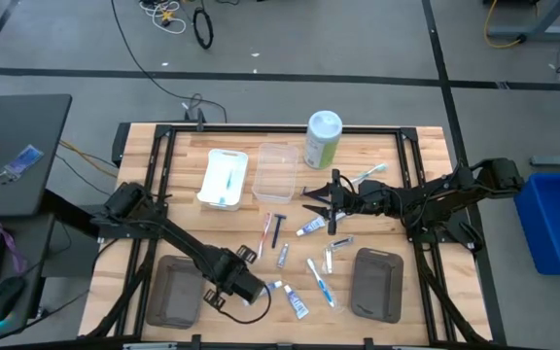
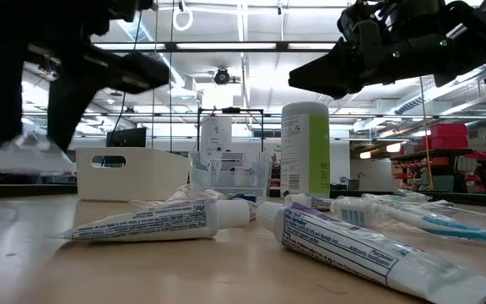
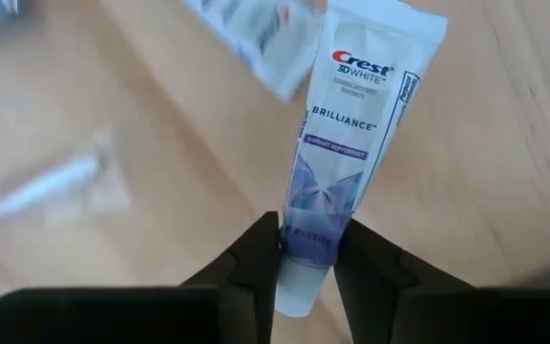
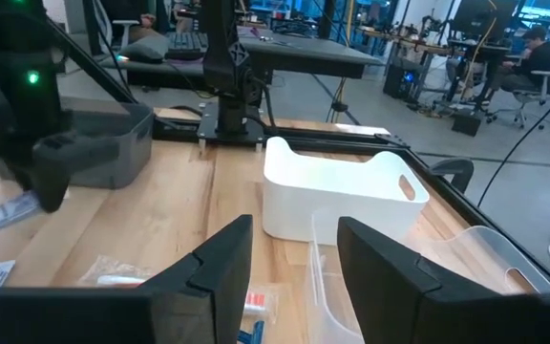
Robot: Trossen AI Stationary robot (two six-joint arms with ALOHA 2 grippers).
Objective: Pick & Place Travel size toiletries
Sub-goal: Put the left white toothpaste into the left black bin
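A white Crest toothpaste tube [image 3: 347, 124] is caught in my left gripper [image 3: 306, 287], which is shut on it. That gripper [image 1: 248, 289] hangs over the table's near edge, between the two grey trays. Two more tubes [image 1: 278, 288] [image 1: 297, 306] lie flat on the wood just to its right. Toothbrushes [image 1: 265, 233], a dark razor [image 1: 278, 230] and other small tubes [image 1: 309, 227] lie scattered at mid table. My right gripper [image 1: 309, 204] hovers level over the table's middle, open and holding nothing. My left gripper pinches the tube between its two fingers at the purple shoulder just above the white cap [image 3: 306, 247]. The cap [image 3: 294, 291] pokes back between the fingers. The fingers point down and lie across the tube, whose flat crimped end [image 3: 385, 24] sticks out away from them, off the wood.
A white basket [image 1: 223, 179], a clear tray [image 1: 275, 172] and a tall green-and-white canister [image 1: 323, 139] stand at the far side. Grey trays sit near left [image 1: 175, 292] and near right [image 1: 378, 283]. A black frame [image 1: 280, 129] borders the table.
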